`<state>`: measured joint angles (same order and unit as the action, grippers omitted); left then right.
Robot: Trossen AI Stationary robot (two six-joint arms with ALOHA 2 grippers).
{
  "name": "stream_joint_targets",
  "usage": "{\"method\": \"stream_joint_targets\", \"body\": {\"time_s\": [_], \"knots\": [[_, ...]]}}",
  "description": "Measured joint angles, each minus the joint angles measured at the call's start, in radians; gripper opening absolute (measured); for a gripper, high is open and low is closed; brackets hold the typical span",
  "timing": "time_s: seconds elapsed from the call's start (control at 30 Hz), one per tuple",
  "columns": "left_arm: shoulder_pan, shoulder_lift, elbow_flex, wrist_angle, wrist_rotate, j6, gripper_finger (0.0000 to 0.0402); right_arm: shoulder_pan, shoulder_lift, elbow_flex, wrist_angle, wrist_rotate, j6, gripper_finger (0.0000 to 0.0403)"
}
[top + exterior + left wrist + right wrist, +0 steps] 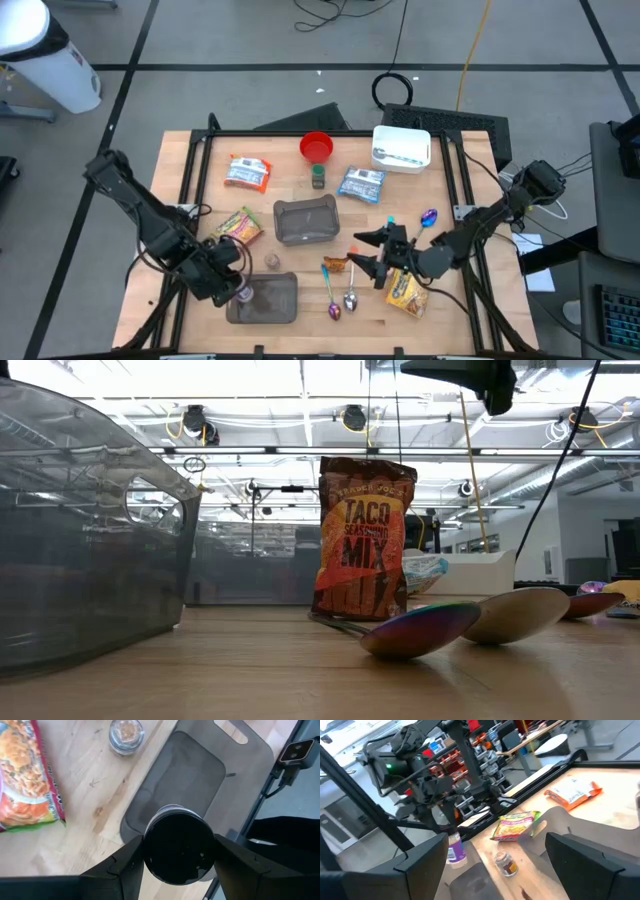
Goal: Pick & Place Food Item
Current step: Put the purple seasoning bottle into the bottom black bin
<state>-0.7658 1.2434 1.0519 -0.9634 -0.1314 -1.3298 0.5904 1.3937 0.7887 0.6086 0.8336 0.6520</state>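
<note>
Our left gripper (179, 851) is clamped on a small round jar with a dark lid (179, 850), its fingers pressed against opposite sides, and we hold it above the deep grey bin (200, 775) that lies directly beneath the gripper. We judge the main risk to be slip: the jar's wall is smooth and curved, so if the fingers loosen unevenly it could rotate, drop onto its edge and roll against the bin's tall wall. A second, smaller glass jar (126, 734) stands on the bare wood just beyond the bin's edge, and a glossy, crinkled food packet (27, 775) lies further out to the side; a careless descent could nudge either. The bin looks like matte, translucent plastic with a handle cut-out, the table (290, 170) a pale, grained wood. Our right gripper (372, 258) waits with fingers spread apart and empty, well away across the table above the spoons (340, 296), beside a taco seasoning pouch (362, 538).
</note>
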Motion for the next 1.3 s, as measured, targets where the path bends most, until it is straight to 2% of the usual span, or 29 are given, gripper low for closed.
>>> {"method": "stream_joint_targets", "body": {"time_s": [0.17, 0.33, 0.6, 1.3], "knots": [[0.013, 0.037, 0.002, 0.045, 0.000, 0.011, 0.0208, -0.016, 0.000, 0.000, -0.017, -0.005, 0.018, 0.0325], [0.031, 0.081, 0.054, 0.017, -0.004, 0.054, 0.0208, -0.016, 0.000, 0.000, -0.024, -0.006, 0.018, 0.0325], [0.048, 0.186, 0.159, -0.153, -0.010, 0.105, 0.0208, -0.016, 0.000, 0.000, -0.037, -0.025, 0.018, 0.0325], [0.026, 0.241, 0.162, -0.142, -0.017, 0.090, 0.0208, -0.016, 0.000, 0.000, -0.039, -0.027, 0.018, 0.0325]]}}
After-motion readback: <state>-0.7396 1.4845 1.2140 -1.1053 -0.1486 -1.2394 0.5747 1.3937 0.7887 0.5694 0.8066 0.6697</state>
